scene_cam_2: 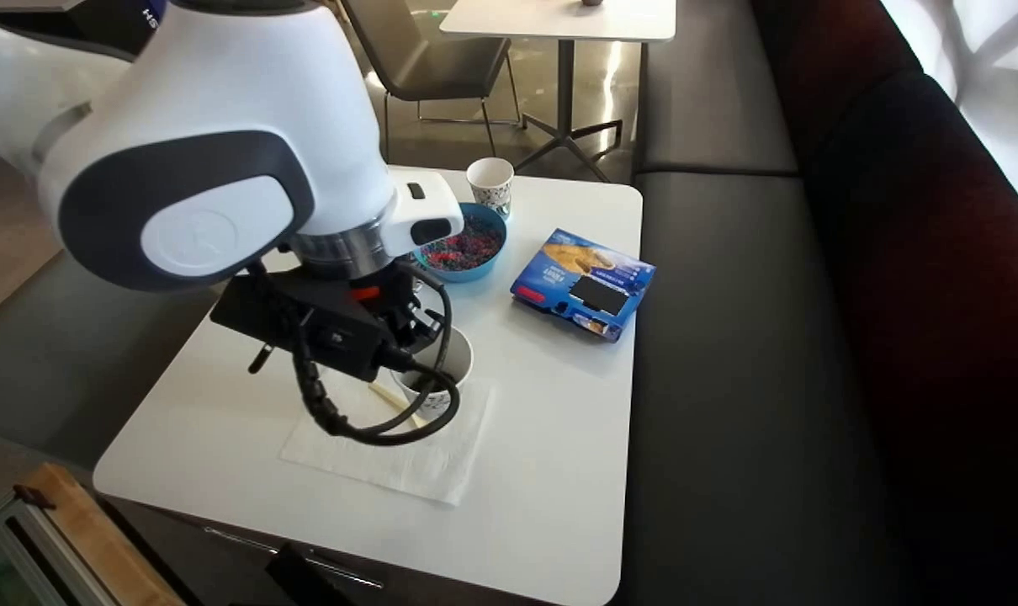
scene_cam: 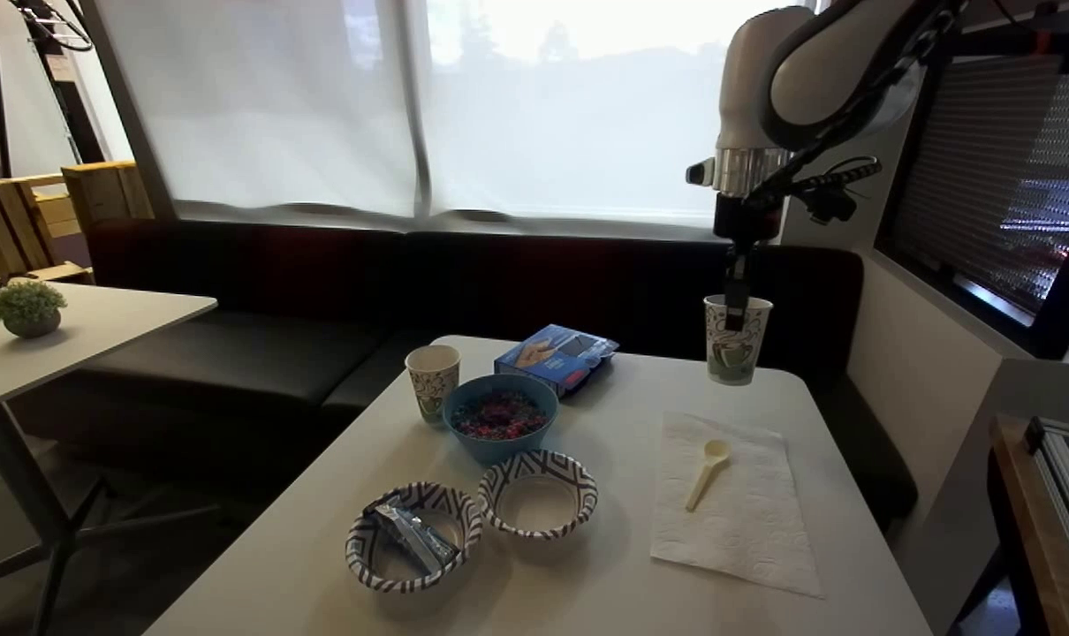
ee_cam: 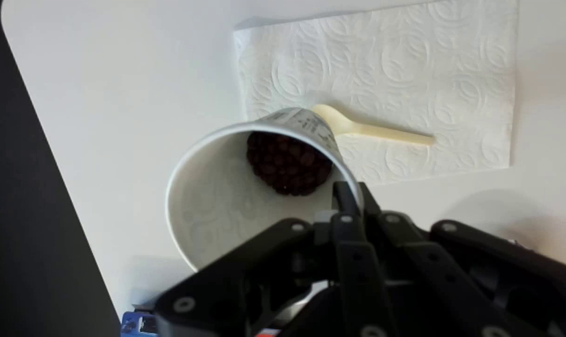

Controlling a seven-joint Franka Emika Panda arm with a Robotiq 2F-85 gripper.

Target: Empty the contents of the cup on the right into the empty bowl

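Nearly upright at the far right, the cup (scene_cam: 733, 353) is of thin-walled, tapered paper, printed with grey scrolls and a greenish coffee-mug motif, and appears raised above the smooth white bench (scene_cam: 618, 424). The claw (ee_cam: 355, 194) is clamped on its wall at the rim, one black finger (ee_cam: 344, 201) inside and one outside. Within, the wrist view shows dark red-brown, rounded, bean-like pieces (ee_cam: 290, 164) gathered at the base; their depth cannot be judged.

The bowl (scene_cam: 539, 505), toward the near left, is round and shallow, its rim banded with dark angular stripes and its pale inner base exposed. Just beside it, to the left and nearer, a twin striped bowl (scene_cam: 446, 505) holds crinkled silvery packets (scene_cam: 415, 539). Farther off are a smooth blue bowl (scene_cam: 495, 450) of pink and dark crumbs (scene_cam: 499, 411), a second cup (scene_cam: 433, 380) of similar print, and a blue carton (scene_cam: 557, 349) lying flat.

On the right, a paper napkin (ee_cam: 395, 56) embossed with looping ovals bears a cream spoon (ee_cam: 381, 132), whose head is partly hidden by the cup in the wrist view. In an exterior view the arm (scene_cam_2: 324, 118) and its cables (scene_cam_2: 331, 419) mask most of the claw and part of the bench; the bowl and the twin striped bowl cannot be made out there. The carton's lettering is blurred; only a corner of the carton falls within the wrist view.
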